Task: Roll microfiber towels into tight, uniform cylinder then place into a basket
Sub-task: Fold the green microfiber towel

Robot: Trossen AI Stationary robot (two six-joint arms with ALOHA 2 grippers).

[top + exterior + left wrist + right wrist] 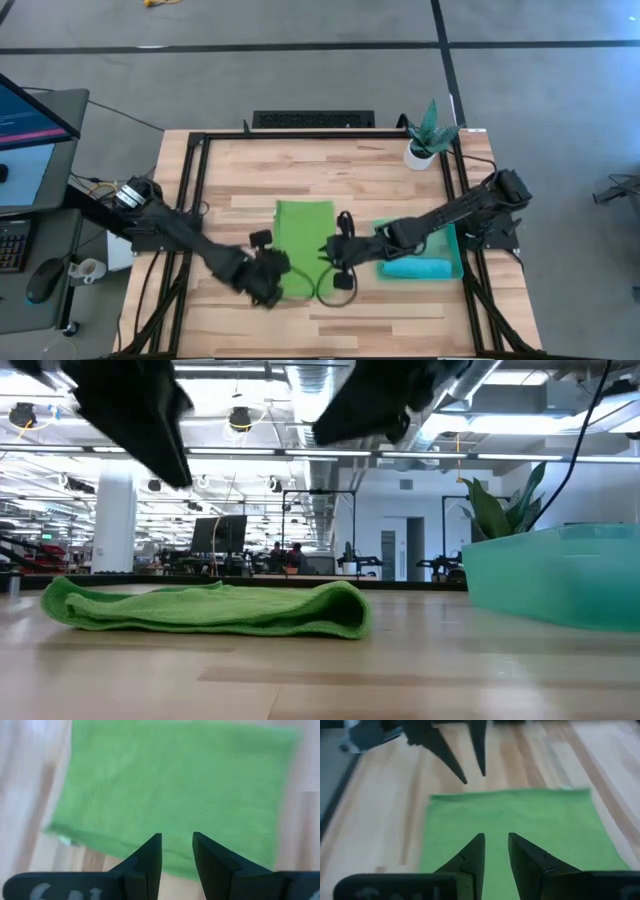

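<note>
Where visible, green towel (303, 245) between apparently empty grippers

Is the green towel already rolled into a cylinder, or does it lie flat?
Flat, not rolled. The green towel lies as a low rectangle on the table; the low view shows only a thin folded layer.

Wooden table (240, 310), flat green towel (303, 235), teal basket (455, 268), potted plant (428, 140)

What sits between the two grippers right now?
In the high view, the near end of the folded green towel lies between the left gripper and the right gripper. Both hover open, holding nothing.
</note>
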